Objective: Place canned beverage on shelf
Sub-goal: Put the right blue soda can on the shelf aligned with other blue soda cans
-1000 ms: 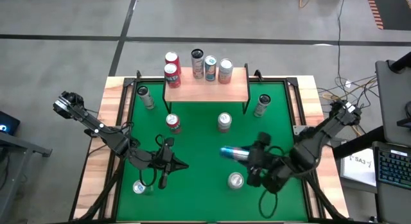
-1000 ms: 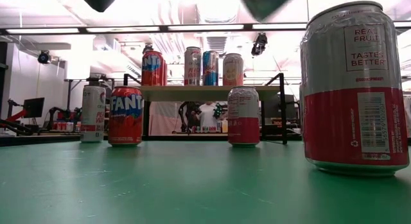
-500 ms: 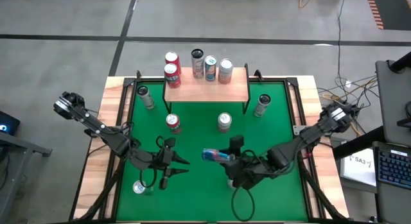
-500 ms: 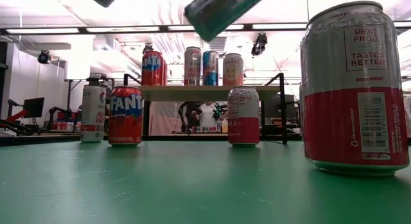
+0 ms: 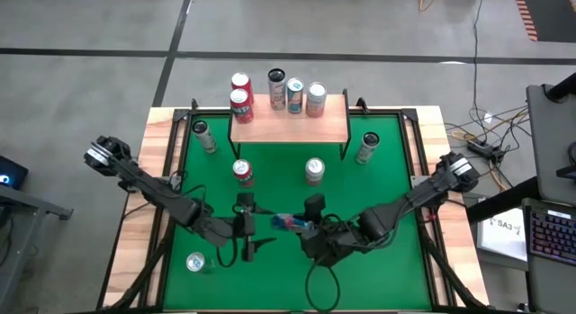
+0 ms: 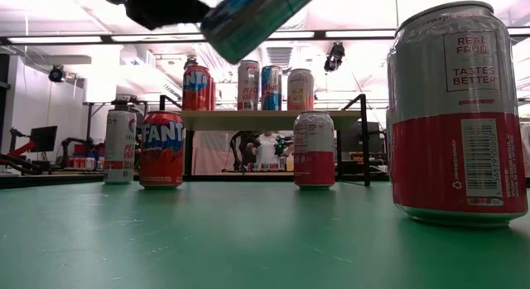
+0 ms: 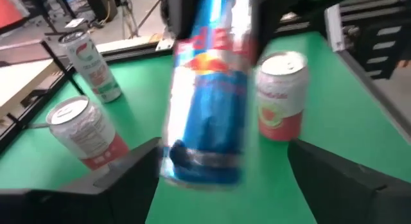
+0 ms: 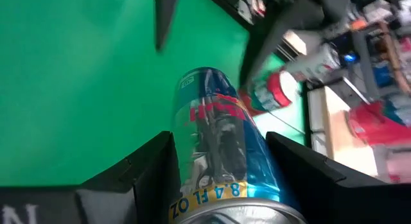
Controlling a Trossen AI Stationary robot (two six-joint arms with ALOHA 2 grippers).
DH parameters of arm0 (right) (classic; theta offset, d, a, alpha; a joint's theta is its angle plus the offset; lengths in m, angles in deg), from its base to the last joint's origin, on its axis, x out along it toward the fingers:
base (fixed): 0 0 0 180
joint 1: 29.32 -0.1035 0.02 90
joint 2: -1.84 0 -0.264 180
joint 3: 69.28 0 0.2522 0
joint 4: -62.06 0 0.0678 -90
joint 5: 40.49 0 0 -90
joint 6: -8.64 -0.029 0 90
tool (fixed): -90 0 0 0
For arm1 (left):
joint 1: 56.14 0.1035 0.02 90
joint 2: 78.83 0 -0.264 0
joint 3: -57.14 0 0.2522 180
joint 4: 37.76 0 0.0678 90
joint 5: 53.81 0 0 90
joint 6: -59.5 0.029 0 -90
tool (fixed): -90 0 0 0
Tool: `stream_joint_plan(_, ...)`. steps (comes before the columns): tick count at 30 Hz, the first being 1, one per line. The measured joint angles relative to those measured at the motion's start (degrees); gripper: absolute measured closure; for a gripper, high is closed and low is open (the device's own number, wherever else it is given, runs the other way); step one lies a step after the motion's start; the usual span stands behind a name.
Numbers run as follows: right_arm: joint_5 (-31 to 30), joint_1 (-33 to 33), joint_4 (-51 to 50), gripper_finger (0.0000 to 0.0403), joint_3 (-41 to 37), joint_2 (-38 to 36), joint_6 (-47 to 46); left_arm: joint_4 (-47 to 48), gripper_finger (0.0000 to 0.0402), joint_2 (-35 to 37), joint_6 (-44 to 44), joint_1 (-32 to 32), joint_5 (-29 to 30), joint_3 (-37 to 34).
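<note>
A slim blue and silver canned beverage hangs above the middle of the green table, held by my right gripper. It lies slanted, with its free end tipped down toward the table's left. My left gripper stands open just left of that end, a finger on either side, apart from the can. The shelf, a light wood top on black legs, stands at the far middle. Several cans stand upright along its far edge. My right gripper pinches the can's two sides between its fingers, at the end nearer the wrist. The fingers come slanting down from the table's right and lie along the can. The can sticks out beyond them, lifted clear of the table and tilted in the low view.
Loose cans stand upright on the green top: a red one, a silver and red one, one at the far left, one at the far right, one at the near left. A large can stands close to the low camera.
My right gripper has carried the blue can toward the table's left, rolling about its own line, and the can has stayed clear of the table. My left gripper has opened from shut to wide and shifted slightly toward the can, sinking a little.
</note>
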Motion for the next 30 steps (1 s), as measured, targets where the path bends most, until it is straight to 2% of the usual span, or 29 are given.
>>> stream_joint_plan(13,4.0,2.6,0.1,0.0179,6.7,5.0,6.7,-2.1,0.0090,-4.2,0.2,2.5,0.0,0.0)
stream_joint_plan(16,3.7,2.6,-0.3,0.0179,8.1,5.4,8.3,-2.4,0.0119,-4.2,0.2,2.2,2.3,0.0)
stream_joint_plan(20,4.1,2.7,-0.9,0.0179,9.3,5.5,9.3,-2.7,0.0188,-4.1,1.2,2.0,4.1,0.1)
stream_joint_plan(23,4.3,2.6,-1.5,0.0179,10.2,5.5,9.3,-2.8,0.0191,-4.1,1.2,2.0,4.1,0.1)
stream_joint_plan(27,3.7,2.8,-1.2,0.0136,10.8,5.5,8.8,-3.6,0.0191,-4.0,0.7,2.0,5.0,0.1)
stream_joint_plan(30,1.4,2.8,0.6,0.0098,11.8,5.2,8.0,-2.7,0.0191,-4.0,0.2,2.2,8.5,0.0)
